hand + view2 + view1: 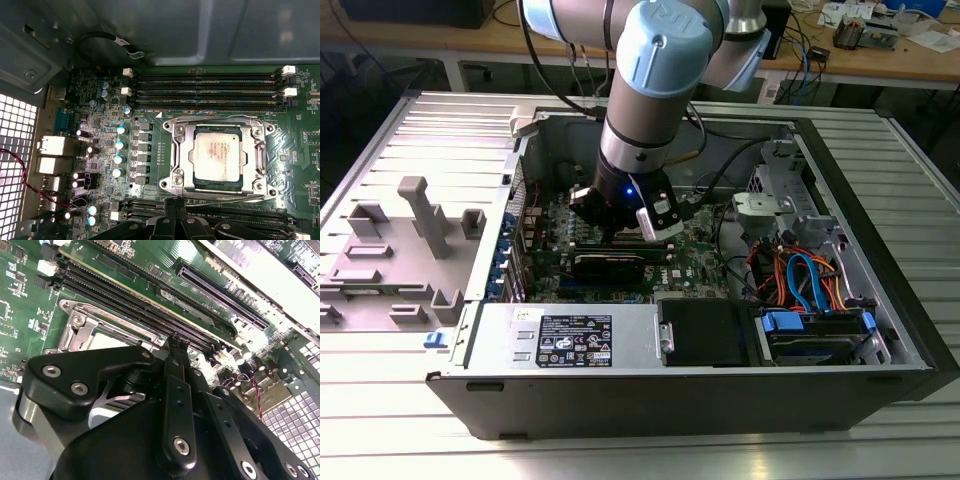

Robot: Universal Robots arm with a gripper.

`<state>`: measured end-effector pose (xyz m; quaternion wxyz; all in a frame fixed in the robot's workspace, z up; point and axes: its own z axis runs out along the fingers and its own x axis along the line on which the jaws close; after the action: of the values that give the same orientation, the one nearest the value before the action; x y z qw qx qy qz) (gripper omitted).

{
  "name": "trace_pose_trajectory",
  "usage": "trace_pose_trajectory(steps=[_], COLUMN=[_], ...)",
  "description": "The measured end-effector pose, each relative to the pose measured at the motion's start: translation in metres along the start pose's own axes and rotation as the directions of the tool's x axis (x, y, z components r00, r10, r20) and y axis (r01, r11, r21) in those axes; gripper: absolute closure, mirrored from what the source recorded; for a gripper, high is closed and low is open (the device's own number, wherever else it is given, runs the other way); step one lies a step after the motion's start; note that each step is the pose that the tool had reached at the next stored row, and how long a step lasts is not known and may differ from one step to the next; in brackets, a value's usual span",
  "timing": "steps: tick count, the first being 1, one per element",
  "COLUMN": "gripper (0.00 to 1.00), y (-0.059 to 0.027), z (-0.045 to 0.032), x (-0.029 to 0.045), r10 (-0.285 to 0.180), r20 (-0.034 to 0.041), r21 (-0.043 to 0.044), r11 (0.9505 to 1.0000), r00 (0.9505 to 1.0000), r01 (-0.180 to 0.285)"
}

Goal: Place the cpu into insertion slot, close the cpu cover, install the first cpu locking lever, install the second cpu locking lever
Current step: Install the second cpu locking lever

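Observation:
In the first wrist view the cpu (218, 155), a dull silver square, lies inside the insertion slot (170, 126). The cpu cover (183, 150), a silver frame plate, is folded down flat around it. A thin wire locking lever (220, 201) runs along the socket edge nearest my fingers, and another (261, 155) runs along the opposite side. My gripper (175, 201) is at that near edge with its black fingertips pressed together, and I see nothing held between them. In the second wrist view the gripper (175, 340) tips meet just beside the socket's metal frame (82, 330). The exterior view shows the gripper (620, 236) low over the green board.
Long black memory slots (205, 90) flank the socket on two sides. A row of capacitors (120, 145) stands beside it. The open computer case (880, 330) holds a power supply (570, 335), drive cages and cables (800, 280). Grey fixtures (420, 215) stand at the exterior view's left.

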<state>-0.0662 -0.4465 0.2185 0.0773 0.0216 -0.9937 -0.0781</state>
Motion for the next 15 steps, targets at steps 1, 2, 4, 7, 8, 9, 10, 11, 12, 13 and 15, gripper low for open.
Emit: trace_pose_trajectory(steps=[1,2,4,7,8,9,10,11,12,13,15], gripper=[0.89,0.89,0.89,0.89,0.89,0.89,0.89,0.89,0.89,0.89,0.89], y=[0.0,0.0,0.0,0.0,-0.0001,0.0,0.0014,0.0032,0.0032,0.0032,0.0032], z=[0.0,0.0001,0.0001,0.0006,0.0009,0.0035,0.0069,0.0095,0.0108,0.0108,0.0108], x=[0.0,0.0002,0.0002,0.0007,0.0013,0.0048,0.0124,0.0148,0.0176,0.0176,0.0176], r10=[0.0,0.0,0.0,-0.001,-0.002,-0.006,-0.009,-0.013,-0.015,-0.015,-0.015], r20=[0.0,0.0002,0.0007,0.0095,0.0125,0.0328,0.0503,0.0689,0.0748,0.0748,0.0749], r21=[0.0,-0.0001,-0.0001,0.0002,-0.0017,-0.0034,-0.008,-0.0137,-0.0223,-0.0223,-0.0224], r11=[1.0,1.0,1.0,1.0,1.0,1.0,0.9999,0.9998,0.9996,0.9996,0.9996], r00=[1.0,1.0,1.0,1.0,0.9999,0.9994,0.9987,0.9975,0.9971,0.9971,0.9971], r01=[0.0,0.0,0.0,0.001,0.002,0.006,0.01,0.014,0.017,0.017,0.017])
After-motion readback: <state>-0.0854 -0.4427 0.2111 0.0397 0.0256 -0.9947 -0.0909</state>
